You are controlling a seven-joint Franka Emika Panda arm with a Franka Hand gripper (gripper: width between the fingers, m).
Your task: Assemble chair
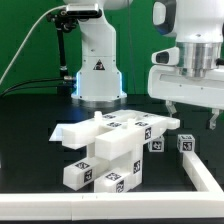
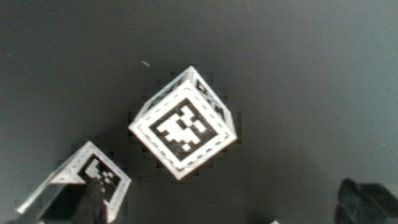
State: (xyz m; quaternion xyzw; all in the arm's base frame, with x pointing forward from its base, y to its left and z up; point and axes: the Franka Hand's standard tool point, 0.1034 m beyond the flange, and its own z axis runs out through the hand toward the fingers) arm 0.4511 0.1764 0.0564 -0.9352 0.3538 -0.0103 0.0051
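**A:** Starting on the exterior view's left, what lies there?

**B:** A heap of matte white plastic slabs and bars (image 1: 110, 150) with black-and-white tags, mid-table. Just right of it stand two small white tagged cubes (image 1: 156, 145).

**A:** And the tool?

**B:** The two-finger gripper (image 1: 190, 112) hangs above the cubes, jaws spread wide and empty. I'd judge it's lining up a pick. One cube (image 2: 187, 125) sits diagonal to the wrist, so the next move calls for turning square, then descending.
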